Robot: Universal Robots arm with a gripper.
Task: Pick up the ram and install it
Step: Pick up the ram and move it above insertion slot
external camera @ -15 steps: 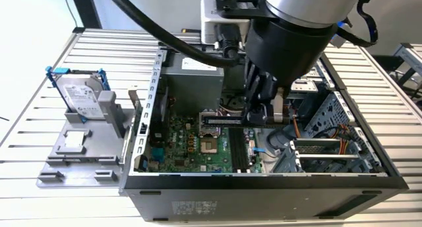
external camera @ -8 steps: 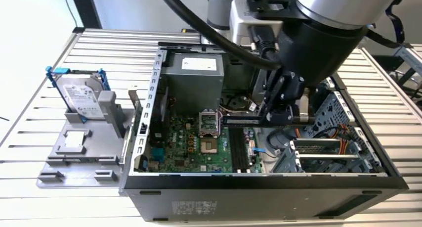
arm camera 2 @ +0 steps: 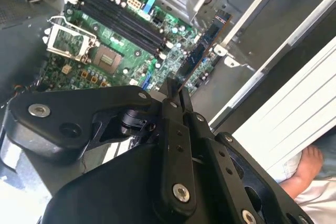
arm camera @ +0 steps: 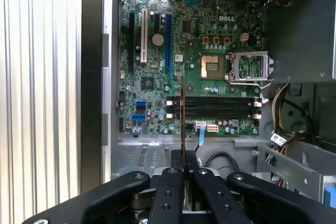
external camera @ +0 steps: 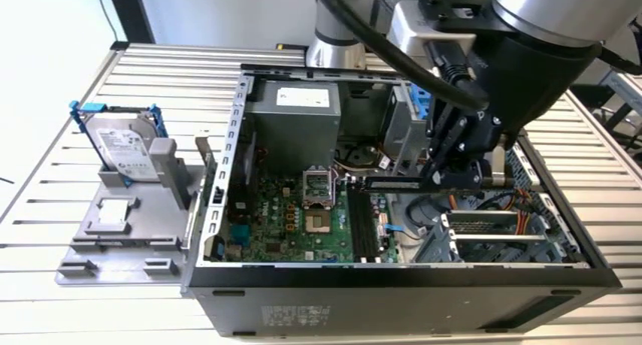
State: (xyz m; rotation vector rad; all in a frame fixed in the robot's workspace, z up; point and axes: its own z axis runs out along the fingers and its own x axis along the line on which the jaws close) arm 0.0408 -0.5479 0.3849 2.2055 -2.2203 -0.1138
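— One thin dark strip, the ram [external camera: 396,183], is gripped near its middle by the end effector [external camera: 438,177]. How is it expected to handle?
— Light and stiff, it is judged, yet fragile. Bending or twisting would be poorly tolerated. The contact edge is best left untouched, and the flat faces near the middle are better taken.
— Where is it held?
— Inside the open case [external camera: 401,277], over the motherboard [external camera: 276,225], at about one o'clock from the memory slots [external camera: 363,228] in the exterior view. It is carried crosswise to them.
— And the grip?
— In both wrist views the end effector [arm camera: 184,157] [arm camera 2: 176,88] is seen narrowed almost fully, with the ram pinched edge-on between its tips
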